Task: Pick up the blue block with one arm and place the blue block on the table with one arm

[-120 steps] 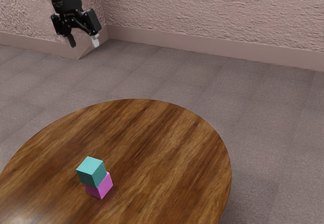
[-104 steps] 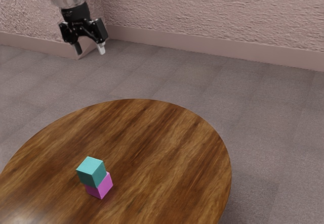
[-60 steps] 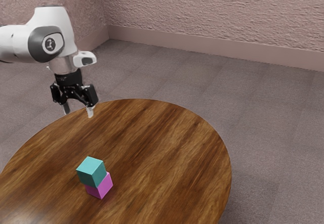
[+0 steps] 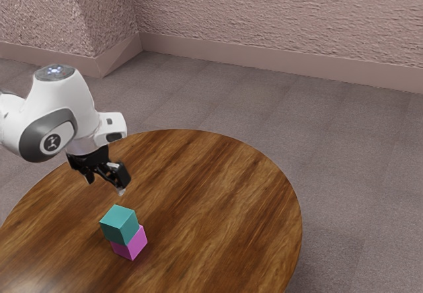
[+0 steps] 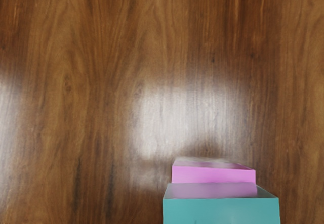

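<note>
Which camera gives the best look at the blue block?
Exterior view: the blue block is whole there, top and two sides, atop the pink block. The wrist view cuts it off at the lower edge.

Textured pinkish walls [image 4: 277,15], pale baseboard [image 4: 264,58], grey tiled floor [image 4: 350,141], round glossy wooden table [image 4: 218,194]

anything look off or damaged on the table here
Nothing stands out: the teal block rests level on the magenta block, roughly lined up. I see no spill or damage on the table; the pale patches look like reflected light.
</note>
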`<state>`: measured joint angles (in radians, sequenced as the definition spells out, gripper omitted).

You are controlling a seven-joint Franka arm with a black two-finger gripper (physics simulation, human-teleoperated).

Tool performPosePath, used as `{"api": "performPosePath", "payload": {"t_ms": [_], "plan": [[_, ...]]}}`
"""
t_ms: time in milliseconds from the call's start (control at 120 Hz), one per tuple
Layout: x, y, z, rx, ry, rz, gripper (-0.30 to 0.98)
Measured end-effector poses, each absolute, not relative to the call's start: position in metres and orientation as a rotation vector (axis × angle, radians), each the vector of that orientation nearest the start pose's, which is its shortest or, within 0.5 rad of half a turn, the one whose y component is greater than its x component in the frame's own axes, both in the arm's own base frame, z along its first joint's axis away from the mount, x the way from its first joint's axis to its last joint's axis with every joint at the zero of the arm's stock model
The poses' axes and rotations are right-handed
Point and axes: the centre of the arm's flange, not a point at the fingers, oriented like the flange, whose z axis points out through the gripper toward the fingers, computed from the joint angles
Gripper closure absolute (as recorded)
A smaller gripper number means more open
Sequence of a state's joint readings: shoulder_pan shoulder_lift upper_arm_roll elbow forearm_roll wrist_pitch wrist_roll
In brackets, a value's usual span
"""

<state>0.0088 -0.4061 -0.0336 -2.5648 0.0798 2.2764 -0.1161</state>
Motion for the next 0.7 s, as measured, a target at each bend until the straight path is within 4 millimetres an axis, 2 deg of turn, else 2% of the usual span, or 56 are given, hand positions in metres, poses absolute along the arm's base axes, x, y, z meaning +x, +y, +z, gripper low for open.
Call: {"api": "performPosePath", "payload": {"t_ms": [292, 475, 700], "plan": [[0.423, -0.015, 0.379, -3.106, -0.168, -0.128, 0.0], [0.414, -0.022, 0.369, -3.107, -0.18, -0.109, 0.01], [0.413, -0.023, 0.361, -3.107, -0.203, -0.073, 0.01]]}}
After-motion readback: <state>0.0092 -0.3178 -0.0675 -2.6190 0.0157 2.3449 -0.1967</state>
